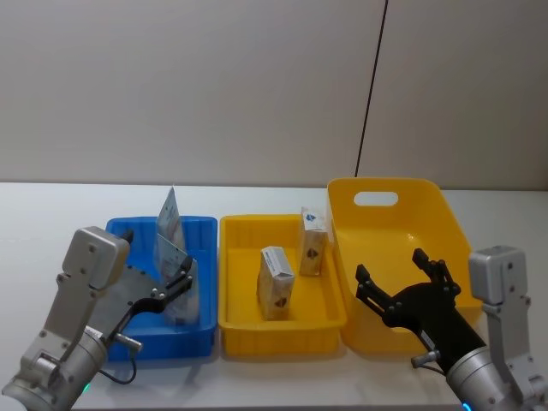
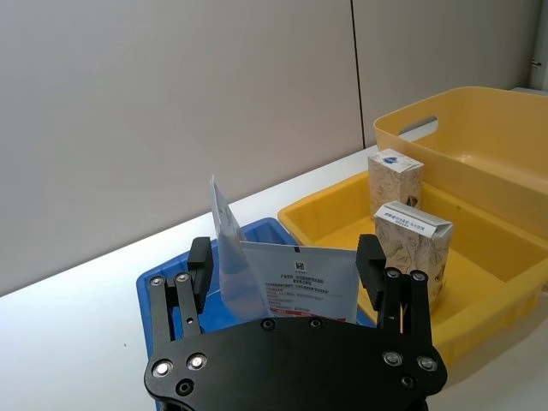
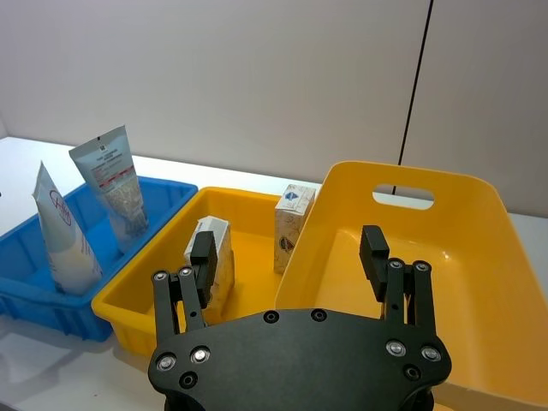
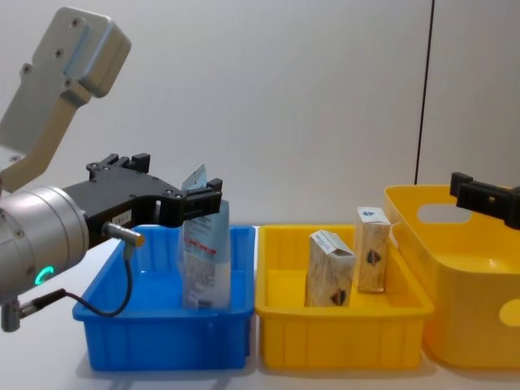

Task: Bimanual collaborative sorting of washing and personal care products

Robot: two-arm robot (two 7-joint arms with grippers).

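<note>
Two pale squeeze tubes stand crimped end up in the blue bin (image 1: 171, 344). The nearer tube (image 1: 171, 253) (image 2: 300, 282) (image 4: 203, 260) rests with its lower end in the bin. My left gripper (image 1: 180, 279) (image 2: 287, 261) (image 4: 207, 201) is open, with its fingers on either side of that tube's flat top. The farther tube (image 1: 169, 210) (image 2: 226, 231) leans behind it. Two cream boxes with white tops (image 1: 276, 281) (image 1: 312, 240) stand in the middle yellow bin (image 1: 282, 338). Over the large yellow bin (image 1: 447, 224), my right gripper (image 1: 398, 274) (image 3: 289, 248) is open and holds nothing.
The three bins sit side by side on a white table: blue on the left, shallow yellow in the middle, and the deep yellow one with a handle slot on the right. A grey wall (image 1: 214, 86) stands close behind them.
</note>
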